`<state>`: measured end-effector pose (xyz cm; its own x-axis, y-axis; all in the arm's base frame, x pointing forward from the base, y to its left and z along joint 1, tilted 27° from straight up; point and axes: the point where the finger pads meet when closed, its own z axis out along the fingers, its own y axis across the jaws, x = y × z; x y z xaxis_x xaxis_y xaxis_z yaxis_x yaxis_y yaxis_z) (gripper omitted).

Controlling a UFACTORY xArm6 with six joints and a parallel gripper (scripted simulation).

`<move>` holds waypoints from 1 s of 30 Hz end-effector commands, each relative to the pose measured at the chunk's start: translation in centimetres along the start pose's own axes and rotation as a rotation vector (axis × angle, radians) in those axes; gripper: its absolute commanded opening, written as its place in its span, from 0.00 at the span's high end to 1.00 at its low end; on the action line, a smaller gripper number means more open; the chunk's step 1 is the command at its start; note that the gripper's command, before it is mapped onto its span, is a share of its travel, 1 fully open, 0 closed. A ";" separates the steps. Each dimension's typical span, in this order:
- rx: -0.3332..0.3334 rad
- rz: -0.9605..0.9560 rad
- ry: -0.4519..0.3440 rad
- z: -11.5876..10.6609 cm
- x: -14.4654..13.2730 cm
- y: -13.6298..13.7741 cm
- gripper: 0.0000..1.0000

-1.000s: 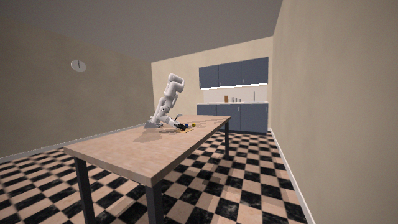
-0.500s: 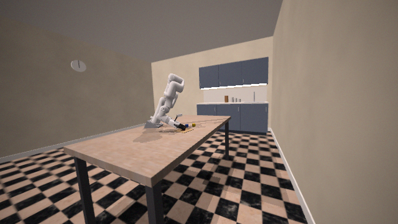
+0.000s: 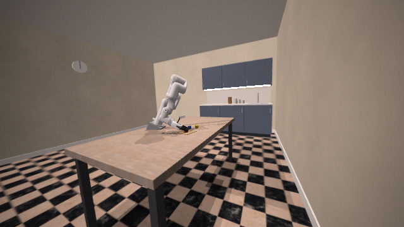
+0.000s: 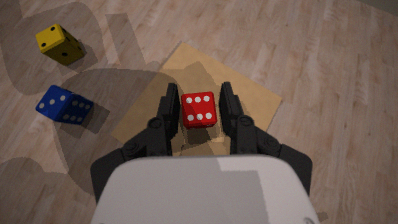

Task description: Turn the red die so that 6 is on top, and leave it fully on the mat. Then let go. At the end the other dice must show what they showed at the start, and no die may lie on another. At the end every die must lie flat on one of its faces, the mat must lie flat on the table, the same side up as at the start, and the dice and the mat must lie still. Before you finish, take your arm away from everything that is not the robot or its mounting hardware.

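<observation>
In the wrist view the red die (image 4: pixel 198 109) lies on the tan mat, its six-pip face turned up toward the camera. My gripper (image 4: pixel 199 93) is open, with one finger on each side of the die and a small gap between each finger and it. The blue die (image 4: pixel 64 104) and the yellow die (image 4: pixel 60 44) lie on the bare wood to the left of the mat. In the exterior view the gripper (image 3: pixel 184 128) is low over the mat (image 3: pixel 190 132), far off and small.
The arm's base (image 3: pixel 155 126) stands on the table to the left of the mat. The table's right edge runs to the right of the mat in the exterior view. Kitchen cabinets (image 3: pixel 237 118) stand at the back wall.
</observation>
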<state>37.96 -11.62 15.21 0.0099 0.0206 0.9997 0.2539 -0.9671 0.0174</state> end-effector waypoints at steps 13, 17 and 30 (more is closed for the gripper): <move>0.000 -0.001 0.001 0.0 0.1 0.0 0.53; 0.000 -0.001 0.001 -0.5 0.1 0.0 0.53; 0.000 -0.001 0.001 -4.3 0.1 0.0 0.53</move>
<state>35.22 -12.32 15.20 0.0109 0.0203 0.9997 0.2513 -0.9678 0.0169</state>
